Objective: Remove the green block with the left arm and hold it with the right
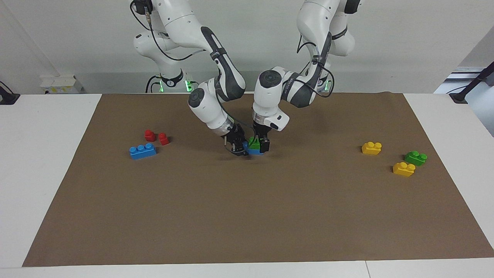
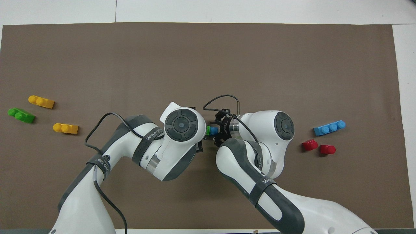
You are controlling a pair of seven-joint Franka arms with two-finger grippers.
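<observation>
Two robot arms meet at the middle of a brown mat [image 1: 270,216] on a white counter [image 1: 42,162]. The green block [image 1: 254,143] sits pressed onto a blue brick [image 1: 254,151] there, not yet pulled off. The left gripper [image 1: 263,144] straddles the green block, jaws wide. The right gripper [image 1: 240,148] is at the blue brick's end; its grasp cannot be told. Separation remains. The arm straps carry writing, unreadable.
</observation>
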